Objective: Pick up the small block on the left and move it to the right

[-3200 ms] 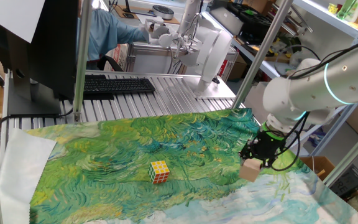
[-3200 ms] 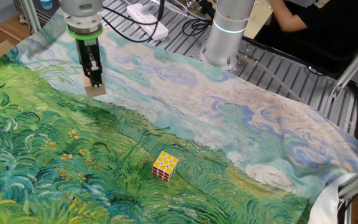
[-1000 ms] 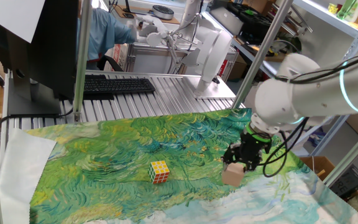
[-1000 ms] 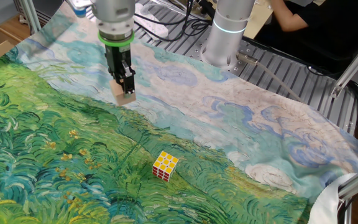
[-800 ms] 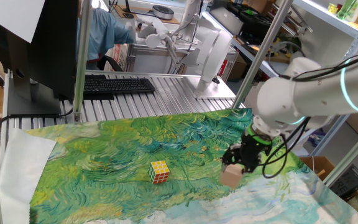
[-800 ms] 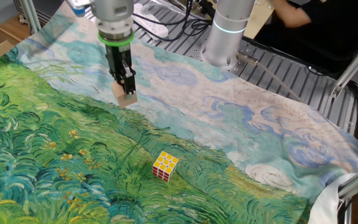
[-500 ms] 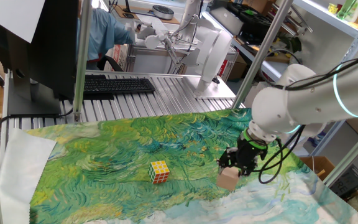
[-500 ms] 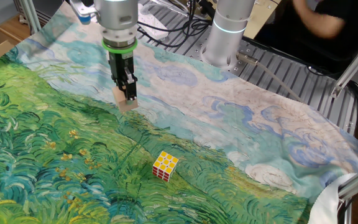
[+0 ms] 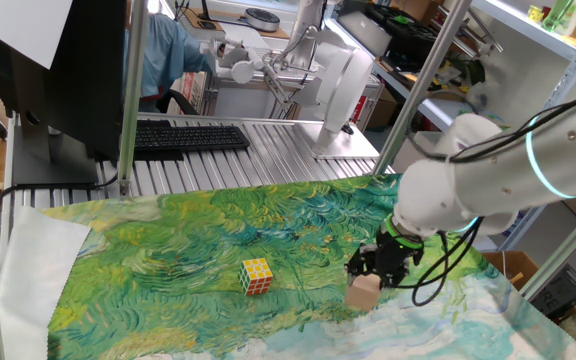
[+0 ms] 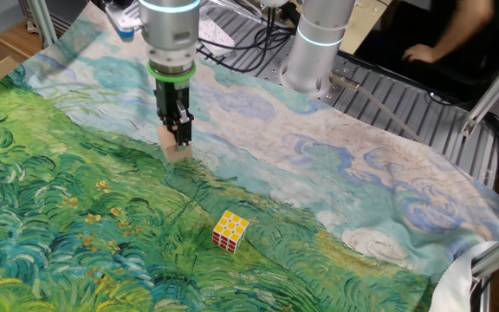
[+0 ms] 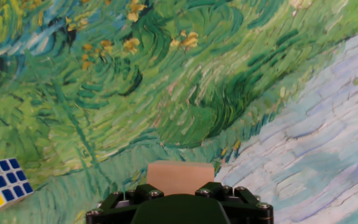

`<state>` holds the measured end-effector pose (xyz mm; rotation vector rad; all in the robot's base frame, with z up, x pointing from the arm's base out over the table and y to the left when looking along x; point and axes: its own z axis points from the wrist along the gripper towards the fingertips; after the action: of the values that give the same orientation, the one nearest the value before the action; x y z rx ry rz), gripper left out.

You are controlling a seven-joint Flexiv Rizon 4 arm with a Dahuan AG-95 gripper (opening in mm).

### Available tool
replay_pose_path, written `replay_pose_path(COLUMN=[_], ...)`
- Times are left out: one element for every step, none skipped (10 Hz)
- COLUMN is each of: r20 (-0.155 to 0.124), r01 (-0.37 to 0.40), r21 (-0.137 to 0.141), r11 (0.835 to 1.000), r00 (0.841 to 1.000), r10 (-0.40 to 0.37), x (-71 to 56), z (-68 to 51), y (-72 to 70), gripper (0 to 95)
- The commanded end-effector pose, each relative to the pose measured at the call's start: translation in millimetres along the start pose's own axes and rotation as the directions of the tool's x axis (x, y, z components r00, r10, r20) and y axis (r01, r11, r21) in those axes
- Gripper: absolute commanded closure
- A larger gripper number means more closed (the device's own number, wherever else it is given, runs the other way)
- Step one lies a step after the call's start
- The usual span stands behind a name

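The small block [image 9: 364, 292] is gripped between the fingers of the tool [image 10: 178, 139], held low at the painted cloth [image 10: 76, 199] on the counter. The puzzle cube [image 10: 230, 230] lies apart from the tool.

No readable text, label, brand, number or sign appears in any view. The wooden block [image 11: 180, 176] has plain, unmarked faces; the puzzle cube [image 9: 256, 276] shows only coloured squares; the painted cloth [image 10: 76, 225] on the worktop carries brushstroke patterns without lettering. The keys of the keyboard [image 9: 188, 137] and the items on the shelf [image 9: 558, 18] are too small to read
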<state>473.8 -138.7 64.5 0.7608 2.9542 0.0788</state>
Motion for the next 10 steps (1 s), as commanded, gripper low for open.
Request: replay_pose_path(r20=[0.004,0.011,0.013,0.02,0.023,0.024,0.024,0.024,0.027,0.029], r01=[0.001,-0.002,-0.004,-0.005,-0.007,-0.005,-0.005,-0.009,-0.005,-0.015], r21=[-0.006,-0.009,-0.011,-0.012,-0.012,-0.01,-0.011,-0.01,-0.009,-0.009], r11=[1.0,1.0,1.0,1.0,1.0,1.0,1.0,1.0,1.0,1.0], r00=[1.0,1.0,1.0,1.0,1.0,1.0,1.0,1.0,1.0,0.999], r10=[-0.001,0.002,0.004,0.005,0.007,0.005,0.006,0.009,0.005,0.015], x=[2.0,2.6,2.9,3.5,3.7,3.8,3.9,4.0,4.2,4.2], z=[3.0,8.7,11.0,14.2,15.7,16.5,17.3,18.1,19.3,19.8], y=[-0.5,-1.0,-1.2,-1.7,-2.0,-2.2,-2.3,-2.4,-2.6,-2.7], gripper=[95.0,95.0,95.0,95.0,95.0,95.0,95.0,95.0,76.0,57.0])
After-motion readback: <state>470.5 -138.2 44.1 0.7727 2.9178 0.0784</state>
